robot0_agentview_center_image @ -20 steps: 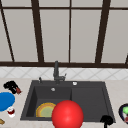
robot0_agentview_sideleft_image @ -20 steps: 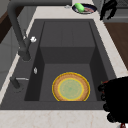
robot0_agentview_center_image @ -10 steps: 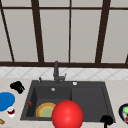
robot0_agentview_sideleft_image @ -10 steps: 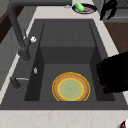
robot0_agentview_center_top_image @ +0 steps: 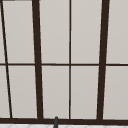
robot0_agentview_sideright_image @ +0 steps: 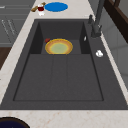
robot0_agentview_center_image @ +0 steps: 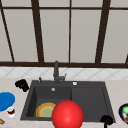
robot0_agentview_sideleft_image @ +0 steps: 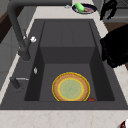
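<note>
My left hand [robot0_agentview_center_image: 22, 85] floats over the counter at the sink's back left corner, open and holding nothing. In the left side view the left hand [robot0_agentview_sideleft_image: 117, 47] looms large and black at the sink's front rim. My right hand [robot0_agentview_center_image: 107, 120] hangs idle by the sink's front right corner with slack fingers, close to a dark bowl [robot0_agentview_center_image: 124, 112]; the right hand [robot0_agentview_sideleft_image: 107, 10] shows far off in the left side view. A yellow plate [robot0_agentview_center_image: 45, 110] lies flat in the left basin. A red ball [robot0_agentview_center_image: 67, 115] looks big at the sink's front edge.
The dark sink [robot0_agentview_center_image: 75, 83] has a drainboard on its right half and a black faucet [robot0_agentview_center_image: 56, 71] behind. A blue plate [robot0_agentview_center_image: 5, 100] and a small red-and-white jar [robot0_agentview_center_image: 11, 111] lie on the left counter. The bowl [robot0_agentview_sideleft_image: 83, 8] holds something green.
The left hand has drifted rightward and farther along the sink, away from the blue plate. The right hand, plate and ball have stayed put.
</note>
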You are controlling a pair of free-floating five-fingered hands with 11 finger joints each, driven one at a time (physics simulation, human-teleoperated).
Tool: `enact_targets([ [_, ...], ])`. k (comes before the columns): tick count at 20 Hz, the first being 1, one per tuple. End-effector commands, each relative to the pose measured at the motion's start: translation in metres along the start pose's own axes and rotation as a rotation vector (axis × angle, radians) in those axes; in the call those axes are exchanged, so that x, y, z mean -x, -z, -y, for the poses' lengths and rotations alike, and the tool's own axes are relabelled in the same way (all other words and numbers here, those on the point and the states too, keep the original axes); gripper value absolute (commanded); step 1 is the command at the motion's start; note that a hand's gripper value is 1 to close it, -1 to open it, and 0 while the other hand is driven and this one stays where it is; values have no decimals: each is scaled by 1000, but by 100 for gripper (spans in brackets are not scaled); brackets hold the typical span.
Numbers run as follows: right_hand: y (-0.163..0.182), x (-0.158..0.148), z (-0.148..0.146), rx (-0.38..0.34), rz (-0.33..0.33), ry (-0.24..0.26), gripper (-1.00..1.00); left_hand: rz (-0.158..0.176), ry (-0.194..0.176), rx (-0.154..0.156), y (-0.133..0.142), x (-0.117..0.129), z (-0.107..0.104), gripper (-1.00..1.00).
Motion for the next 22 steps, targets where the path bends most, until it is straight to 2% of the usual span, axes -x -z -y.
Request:
enact_targets([
  [1, 0, 0, 0, 0, 0, 0, 0, -20, 30, 59, 23, -10, -1, 100],
  [2, 0, 0, 0, 0, 0, 0, 0, -20, 32, 60, 29, -13, 0, 100],
  [3, 0, 0, 0, 0, 0, 0, 0, -22, 33, 63, 33, -16, 1, -100],
  [4, 0, 0, 0, 0, 0, 0, 0, -30, 26, 54, 39, -18, 5, -100],
  [6, 0, 0, 0, 0, 0, 0, 0, -37, 9, 70, 48, -21, 9, -100],
  [10, 0, 0, 0, 0, 0, 0, 0, -36, -16, 101, 67, -20, 23, -100],
  [11, 0, 0, 0, 0, 0, 0, 0, -21, -28, 105, 71, -20, 24, -100],
  [12, 0, 0, 0, 0, 0, 0, 0, -26, -46, 78, 65, -18, 23, -100],
  [14, 0, 0, 0, 0, 0, 0, 0, 0, -39, 53, 65, -20, 20, -100],
  [15, 0, 0, 0, 0, 0, 0, 0, 5, -45, 59, 66, -24, 23, -100],
  [16, 0, 0, 0, 0, 0, 0, 0, -2, -51, 78, 67, -24, 24, -100],
  [17, 0, 0, 0, 0, 0, 0, 0, 4, -49, 57, 68, -21, 22, -100],
  [18, 0, 0, 0, 0, 0, 0, 0, 17, -64, 78, 57, -20, 29, -100],
  [20, 0, 0, 0, 0, 0, 0, 0, 35, -23, 97, 61, -47, 36, -100],
  [21, 0, 0, 0, 0, 0, 0, 0, 17, -40, 129, 56, -54, 38, -100],
  [22, 0, 0, 0, 0, 0, 0, 0, 4, -58, 146, 52, -59, 39, -100],
])
